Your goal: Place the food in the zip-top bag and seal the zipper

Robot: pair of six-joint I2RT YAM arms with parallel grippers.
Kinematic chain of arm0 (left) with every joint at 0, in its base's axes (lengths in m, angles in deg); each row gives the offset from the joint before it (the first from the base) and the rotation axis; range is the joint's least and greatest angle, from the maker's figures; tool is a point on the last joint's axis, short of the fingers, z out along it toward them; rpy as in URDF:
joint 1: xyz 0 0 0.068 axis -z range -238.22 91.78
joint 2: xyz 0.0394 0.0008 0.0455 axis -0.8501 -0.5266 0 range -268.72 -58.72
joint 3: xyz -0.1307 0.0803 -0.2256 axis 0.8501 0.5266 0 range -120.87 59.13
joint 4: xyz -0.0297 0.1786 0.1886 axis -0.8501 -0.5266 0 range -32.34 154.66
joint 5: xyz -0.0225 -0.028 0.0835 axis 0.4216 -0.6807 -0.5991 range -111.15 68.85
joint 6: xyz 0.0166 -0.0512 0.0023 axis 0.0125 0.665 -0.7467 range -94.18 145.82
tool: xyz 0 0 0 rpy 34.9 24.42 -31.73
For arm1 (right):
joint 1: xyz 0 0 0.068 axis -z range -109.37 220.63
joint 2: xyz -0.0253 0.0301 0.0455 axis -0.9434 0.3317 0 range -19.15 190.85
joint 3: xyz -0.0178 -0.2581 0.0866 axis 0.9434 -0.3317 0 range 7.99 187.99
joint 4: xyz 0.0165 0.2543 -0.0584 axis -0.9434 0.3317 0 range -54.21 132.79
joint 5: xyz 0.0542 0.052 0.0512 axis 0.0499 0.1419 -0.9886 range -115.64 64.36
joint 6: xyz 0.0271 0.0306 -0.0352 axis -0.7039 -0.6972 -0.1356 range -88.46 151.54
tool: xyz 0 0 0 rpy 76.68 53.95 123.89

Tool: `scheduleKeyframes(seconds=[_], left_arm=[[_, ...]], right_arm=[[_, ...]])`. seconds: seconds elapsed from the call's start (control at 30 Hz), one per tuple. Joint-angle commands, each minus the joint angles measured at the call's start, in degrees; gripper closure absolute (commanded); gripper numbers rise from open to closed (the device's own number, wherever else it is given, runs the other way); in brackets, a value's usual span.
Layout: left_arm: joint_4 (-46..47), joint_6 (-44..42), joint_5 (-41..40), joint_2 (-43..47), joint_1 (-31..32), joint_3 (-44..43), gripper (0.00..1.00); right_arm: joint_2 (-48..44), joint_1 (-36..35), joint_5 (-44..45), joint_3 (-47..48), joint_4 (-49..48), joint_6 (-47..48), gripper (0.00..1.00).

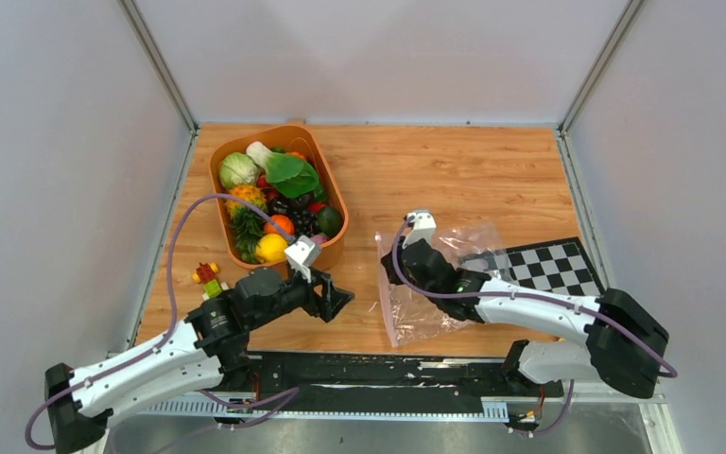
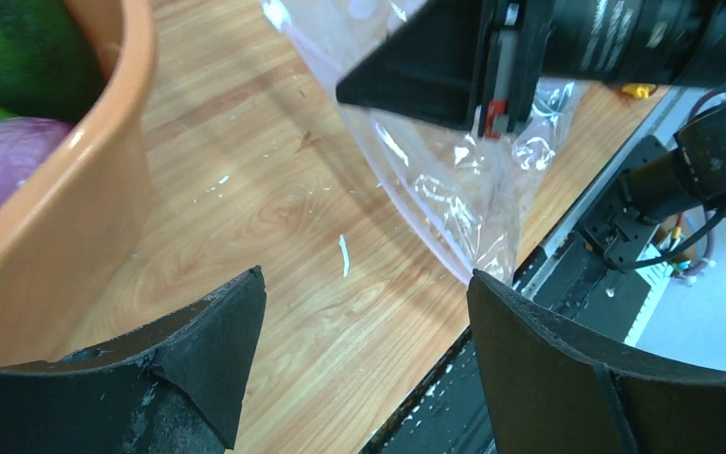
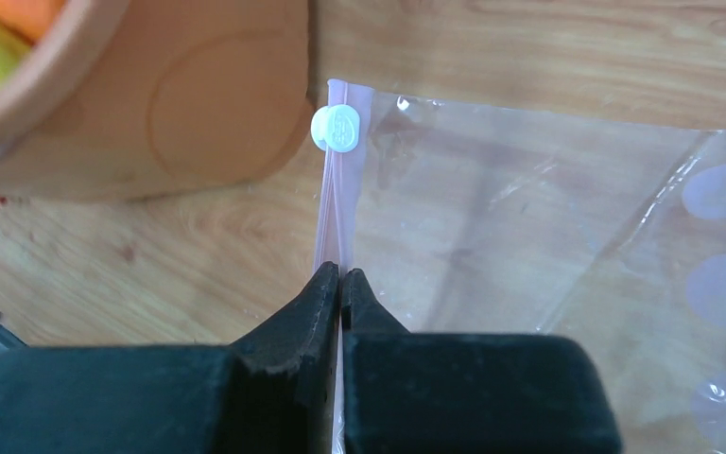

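Partly, the zipper (image 3: 334,208) lies hidden inside the clamped right pincer (image 3: 340,276).

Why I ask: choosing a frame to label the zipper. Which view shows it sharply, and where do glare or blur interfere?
Right wrist view: the zipper is sharp, pinched in the right gripper, while the orange tub beside it is soft. Left wrist view: white glare streaks the zip-top bag. Top external view: even light, but the zipper is too thin to make out.
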Motion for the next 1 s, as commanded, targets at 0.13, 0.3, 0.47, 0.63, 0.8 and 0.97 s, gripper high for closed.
scheduleKeyframes(seconds=[0.13, 0.3, 0.47, 0.63, 0.8, 0.97], left_arm=[[25.56, 7.04, -9.99, -9.47, 9.14, 7.25, 0.17], [36.42, 8.47, -11.17, -19.36, 12.84, 7.33, 0.17], [41.51, 10.31, -11.58, -24.88, 13.70, 7.01, 0.20], [44.92, 11.06, -11.89, -26.81, 14.12, 7.25, 0.21], [47.65, 12.48, -11.94, -29.46, 14.55, 6.93, 0.22], [48.39, 12.84, -11.40, -30.74, 14.84, 5.73, 0.22]], right_arm=[[-8.51, 4.67, -1.07, -1.13, -1.96, -3.37, 1.00], [-12.16, 4.62, -5.22, -4.54, -3.36, -6.24, 1.00], [-16.10, 4.71, -6.12, -6.55, -3.01, -5.39, 1.00], [-19.36, 4.72, -7.12, -8.15, -2.36, -5.08, 1.00], [-23.04, 4.70, -8.94, -9.04, -1.70, -4.10, 1.00], [-24.94, 4.71, -10.83, -8.47, 0.00, -2.24, 1.00]])
